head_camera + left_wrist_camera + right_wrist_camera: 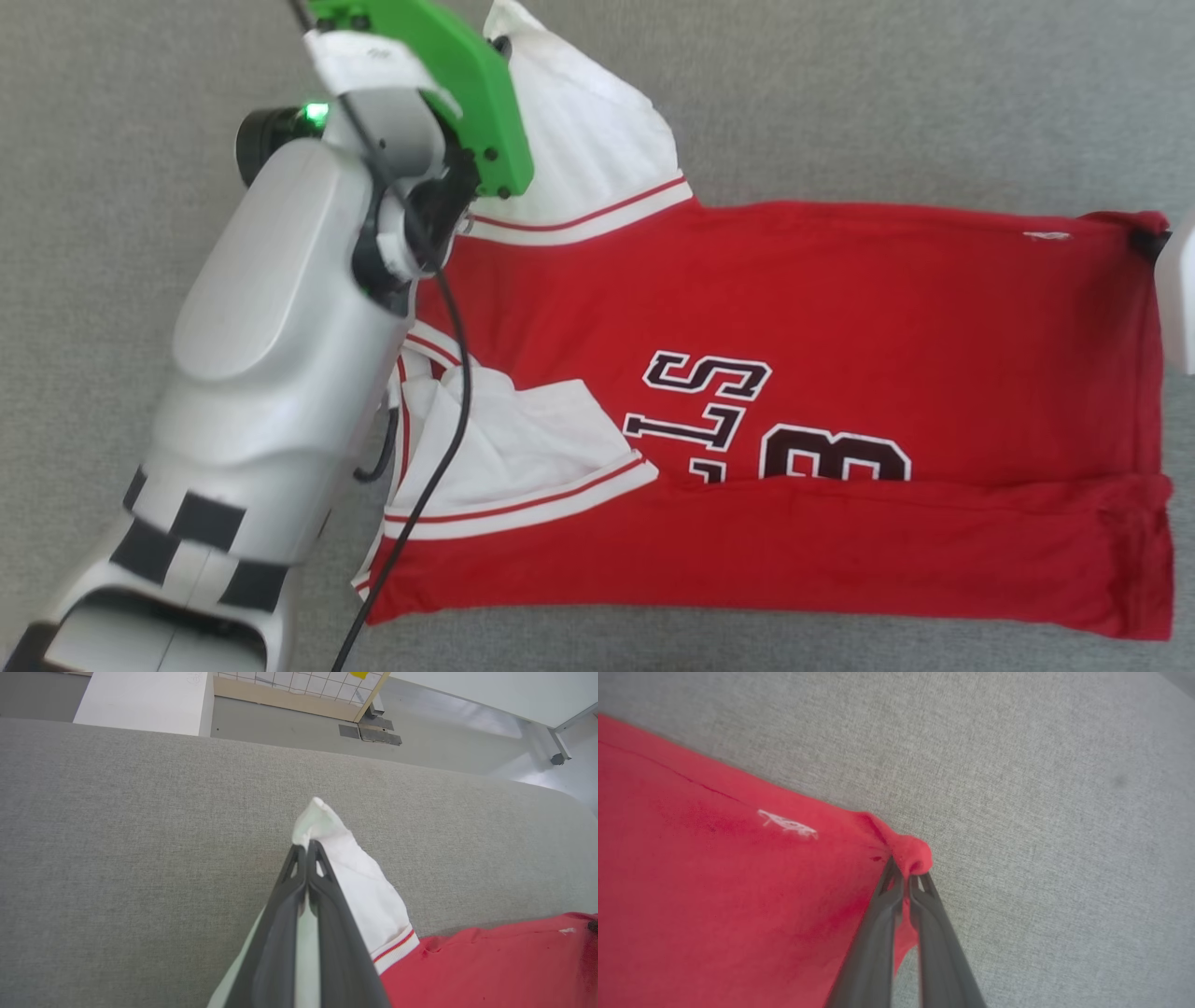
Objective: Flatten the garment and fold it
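The garment (840, 280), a red jersey with white sleeves and black lettering, lies spread on the grey cloth surface (887, 93). Its near edge is folded up over the number, and the near sleeve (523, 439) lies folded in on the body. In the left wrist view my left gripper (307, 847) is shut on the tip of the far white sleeve (359, 882). In the right wrist view my right gripper (908, 873) is shut on a bunched red corner of the garment (714, 882). That corner is the far right one (1134, 224) in the head view.
My left forearm (280, 355) and its cable cross the garment's left end. Past the far edge of the surface (420, 765) are a floor, a white box (145, 700), a wooden-framed grid panel (299, 690) and a table leg on a castor (558, 749).
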Motion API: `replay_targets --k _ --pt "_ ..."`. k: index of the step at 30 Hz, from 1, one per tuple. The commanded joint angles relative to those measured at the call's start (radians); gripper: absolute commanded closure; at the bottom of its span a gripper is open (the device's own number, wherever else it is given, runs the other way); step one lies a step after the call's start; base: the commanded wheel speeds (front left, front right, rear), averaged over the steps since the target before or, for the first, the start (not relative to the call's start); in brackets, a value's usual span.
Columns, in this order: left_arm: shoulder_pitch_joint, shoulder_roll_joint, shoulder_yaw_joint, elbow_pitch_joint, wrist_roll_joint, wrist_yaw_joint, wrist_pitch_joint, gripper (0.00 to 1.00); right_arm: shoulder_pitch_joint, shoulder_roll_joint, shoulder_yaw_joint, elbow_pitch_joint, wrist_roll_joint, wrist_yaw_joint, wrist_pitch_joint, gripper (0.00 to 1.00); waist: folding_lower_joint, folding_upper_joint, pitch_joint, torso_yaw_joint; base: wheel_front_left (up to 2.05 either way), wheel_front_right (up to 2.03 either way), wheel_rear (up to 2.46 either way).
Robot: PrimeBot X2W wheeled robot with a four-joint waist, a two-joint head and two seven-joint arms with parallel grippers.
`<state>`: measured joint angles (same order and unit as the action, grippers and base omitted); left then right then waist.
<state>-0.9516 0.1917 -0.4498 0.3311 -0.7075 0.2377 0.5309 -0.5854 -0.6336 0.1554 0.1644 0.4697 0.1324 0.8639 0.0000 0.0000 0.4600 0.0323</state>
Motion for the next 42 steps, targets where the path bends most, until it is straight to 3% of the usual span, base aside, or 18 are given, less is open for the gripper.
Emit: replay_targets --k 1,6,13,25,33,41,42 --pt "0.031 0.014 0.011 -0.022 -0.010 -0.008 -0.013 1.00 0.021 0.010 -0.006 0.000 0.007 -0.002 -0.024 1.00 0.0000 0.0000 -0.055 -0.012 0.00 0.00 0.00" --pt "0.129 0.060 0.027 -0.108 -0.026 -0.004 -0.016 1.00 0.083 0.025 -0.022 -0.002 -0.002 -0.002 -0.079 1.00 0.0000 0.0000 -0.143 -0.020 0.00 0.00 0.00" --pt "0.342 0.118 0.083 -0.275 -0.068 0.045 -0.038 1.00 0.193 0.076 -0.068 0.015 -0.037 -0.002 -0.149 1.00 0.0000 0.0000 -0.243 -0.031 0.00 0.00 0.00" --pt "0.746 0.117 0.163 -0.489 -0.146 0.133 -0.122 1.00 0.371 0.158 -0.131 0.025 -0.057 -0.002 -0.178 1.00 0.0000 0.0000 -0.304 -0.028 0.00 0.00 0.00" --pt "0.943 0.078 0.207 -0.471 -0.216 0.150 -0.172 1.00 0.480 0.193 -0.158 0.032 -0.072 -0.002 -0.167 1.00 0.0000 0.0000 -0.328 -0.023 0.00 0.00 0.00" --pt "0.994 0.054 0.207 -0.321 -0.253 0.146 -0.165 1.00 0.528 0.225 -0.135 0.077 -0.097 -0.002 -0.161 1.00 0.0000 0.0000 -0.340 -0.022 0.00 0.00 0.00" --pt "0.979 0.044 0.207 -0.264 -0.258 0.136 -0.173 0.65 0.527 0.241 -0.134 0.094 -0.097 -0.002 -0.179 0.89 0.0000 0.0000 -0.352 -0.024 0.00 0.00 0.00"
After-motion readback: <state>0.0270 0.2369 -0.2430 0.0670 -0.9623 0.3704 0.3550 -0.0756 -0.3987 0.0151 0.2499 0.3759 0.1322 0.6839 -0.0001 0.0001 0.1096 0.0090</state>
